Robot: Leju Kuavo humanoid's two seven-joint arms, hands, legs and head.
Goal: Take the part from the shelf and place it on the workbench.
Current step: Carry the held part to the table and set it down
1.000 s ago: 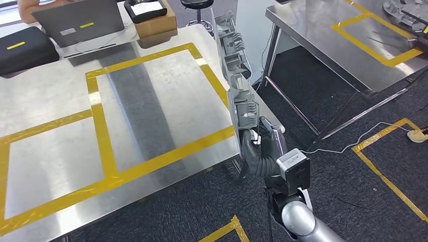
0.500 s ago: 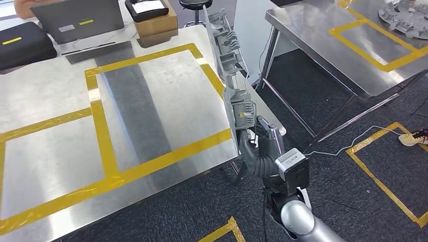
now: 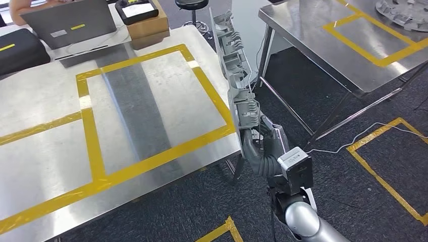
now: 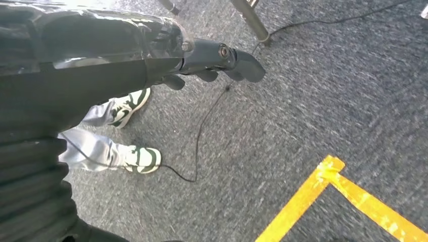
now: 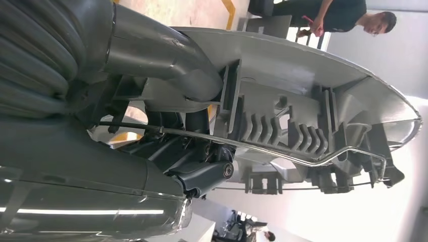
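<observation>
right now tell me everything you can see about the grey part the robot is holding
The part is a round grey wheel cover that looks like moulded plastic, with ribs, slots and clips along one face and a thin metal wire running around it. It stands nearly upright, gripped at its lower edge by the right hand, held in the air beside the right edge of the steel table with yellow tape, not resting on it.

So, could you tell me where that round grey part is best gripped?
At its lower edge, from below, as the right robot hand holds it: the round grey wheel cover stands upright, ribbed, with a thin wire along it, so grip the solid edge.
</observation>
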